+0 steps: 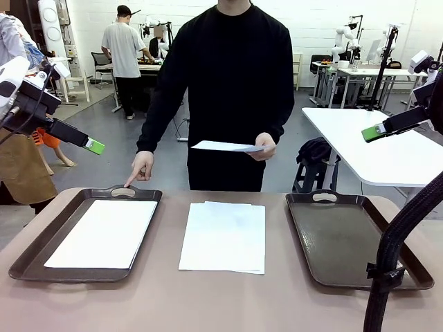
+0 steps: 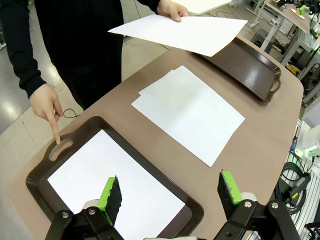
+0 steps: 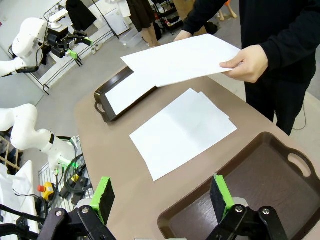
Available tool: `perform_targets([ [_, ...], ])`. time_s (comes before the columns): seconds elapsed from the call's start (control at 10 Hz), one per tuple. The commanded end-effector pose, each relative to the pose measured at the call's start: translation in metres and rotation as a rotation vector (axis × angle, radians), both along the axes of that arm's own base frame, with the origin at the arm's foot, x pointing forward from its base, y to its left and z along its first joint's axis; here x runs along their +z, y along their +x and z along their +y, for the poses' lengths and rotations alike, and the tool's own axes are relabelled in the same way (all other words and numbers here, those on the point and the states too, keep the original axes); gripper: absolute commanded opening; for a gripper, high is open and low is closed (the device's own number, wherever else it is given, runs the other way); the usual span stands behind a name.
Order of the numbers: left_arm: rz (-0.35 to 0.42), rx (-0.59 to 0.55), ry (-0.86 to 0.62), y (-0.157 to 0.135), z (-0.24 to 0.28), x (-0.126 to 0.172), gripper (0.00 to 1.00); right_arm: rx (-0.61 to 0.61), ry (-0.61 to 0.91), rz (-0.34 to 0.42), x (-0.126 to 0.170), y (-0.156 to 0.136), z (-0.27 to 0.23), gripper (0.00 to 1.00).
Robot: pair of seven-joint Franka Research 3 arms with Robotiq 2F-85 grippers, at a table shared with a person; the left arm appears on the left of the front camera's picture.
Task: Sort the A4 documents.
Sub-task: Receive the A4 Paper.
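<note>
A pile of white A4 documents (image 1: 223,236) (image 2: 187,112) (image 3: 182,131) lies on the table's middle, between two dark brown trays. One more sheet (image 1: 104,234) (image 2: 95,170) (image 3: 127,90) lies flat in the left tray (image 1: 41,238) (image 2: 90,125) (image 3: 107,102). The right tray (image 1: 346,238) (image 2: 245,65) (image 3: 260,185) holds nothing. Across the table, a person holds a sheet (image 1: 227,146) (image 2: 185,32) (image 3: 180,60) in the air and points a finger (image 1: 131,181) (image 2: 56,137) at the left tray's handle. My left gripper (image 1: 93,145) (image 2: 170,192) hangs open high above the left tray. My right gripper (image 1: 374,131) (image 3: 161,197) stands open above the right tray's near side.
A black cable hose (image 1: 391,256) runs up the front right, over the right tray's corner. A white table (image 1: 374,149) stands behind on the right. Bare brown tabletop (image 1: 221,304) stretches along the near edge.
</note>
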State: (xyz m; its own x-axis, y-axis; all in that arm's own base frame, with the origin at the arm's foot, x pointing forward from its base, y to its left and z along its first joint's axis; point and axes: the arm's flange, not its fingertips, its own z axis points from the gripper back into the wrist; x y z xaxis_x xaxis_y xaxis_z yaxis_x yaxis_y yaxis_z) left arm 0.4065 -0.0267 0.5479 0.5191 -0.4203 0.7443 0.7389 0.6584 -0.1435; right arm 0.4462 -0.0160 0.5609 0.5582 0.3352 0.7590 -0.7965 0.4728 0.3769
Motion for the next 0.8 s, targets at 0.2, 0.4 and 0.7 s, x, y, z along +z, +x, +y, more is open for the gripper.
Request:
perform_targets([
  [0.2, 0.000, -0.004, 0.000, -0.002, 0.001, -0.001, 1.00, 0.006, 0.007, -0.001, 0.000, -0.001, 0.001, 1.00],
  [0.4, 0.035, 0.018, -0.029, 0.006, -0.002, -0.001, 1.00, 0.006, 0.007, -0.001, 0.000, -0.001, 0.001, 1.00],
  [0.7, 0.198, 0.039, -0.147, 0.039, -0.015, -0.006, 1.00, 0.006, 0.007, -0.001, 0.000, -0.001, 0.001, 1.00],
])
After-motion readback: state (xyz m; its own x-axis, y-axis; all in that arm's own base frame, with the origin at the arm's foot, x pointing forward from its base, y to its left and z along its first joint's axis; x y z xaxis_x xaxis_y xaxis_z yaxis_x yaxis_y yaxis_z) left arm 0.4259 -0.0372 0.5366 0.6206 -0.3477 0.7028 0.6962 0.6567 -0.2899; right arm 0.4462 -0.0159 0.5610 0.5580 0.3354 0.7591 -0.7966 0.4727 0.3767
